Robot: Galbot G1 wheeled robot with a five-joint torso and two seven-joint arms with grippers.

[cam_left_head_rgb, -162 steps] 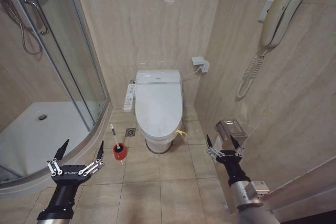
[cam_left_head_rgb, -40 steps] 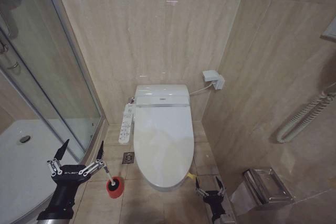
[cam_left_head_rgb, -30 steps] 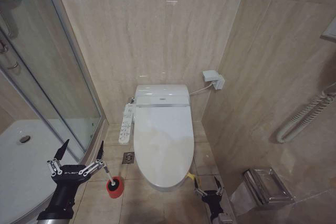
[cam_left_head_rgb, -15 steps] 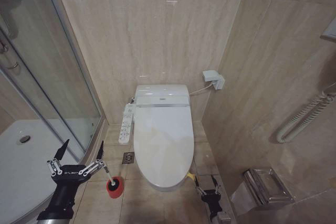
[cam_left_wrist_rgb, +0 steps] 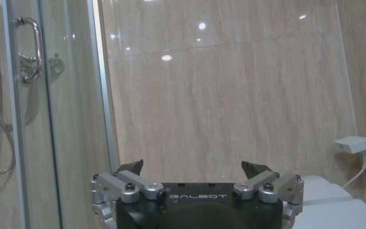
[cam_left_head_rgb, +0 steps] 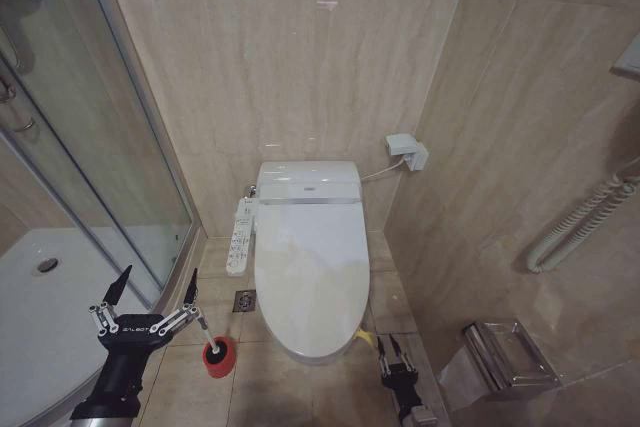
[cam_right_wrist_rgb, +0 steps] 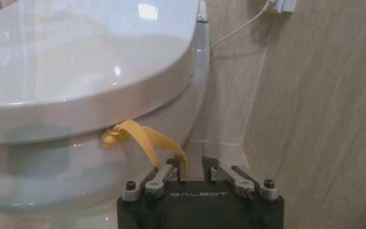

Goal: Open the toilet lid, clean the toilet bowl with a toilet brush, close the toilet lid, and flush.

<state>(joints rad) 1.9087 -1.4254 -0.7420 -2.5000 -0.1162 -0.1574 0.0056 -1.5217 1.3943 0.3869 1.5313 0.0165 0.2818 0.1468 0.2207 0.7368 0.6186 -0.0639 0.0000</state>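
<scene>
The toilet lid (cam_left_head_rgb: 305, 272) is down, white and glossy, covering the toilet bowl (cam_right_wrist_rgb: 49, 176), whose outer wall shows beneath it. A yellow ribbon (cam_right_wrist_rgb: 146, 140) hangs from the lid's front edge. My right gripper (cam_right_wrist_rgb: 192, 164) sits low at the toilet's front right corner (cam_left_head_rgb: 391, 349). It is open only narrowly, and the ribbon's loose end runs between its fingers. The toilet brush (cam_left_head_rgb: 205, 331) stands in a red holder cup (cam_left_head_rgb: 218, 358) on the floor left of the toilet. My left gripper (cam_left_head_rgb: 155, 293) hangs open just left of the brush, holding nothing.
A glass shower door (cam_left_head_rgb: 110, 147) and a white shower tray (cam_left_head_rgb: 40, 332) fill the left. A control panel (cam_left_head_rgb: 240, 232) juts from the toilet's left side. The right wall is close, with a socket box (cam_left_head_rgb: 406, 151), a paper holder (cam_left_head_rgb: 508, 352) and a coiled cord (cam_left_head_rgb: 580, 227).
The head camera has come closer to the toilet since the oldest frame. Over the last second the right gripper's fingers have narrowed around the ribbon. The left arm has stayed still.
</scene>
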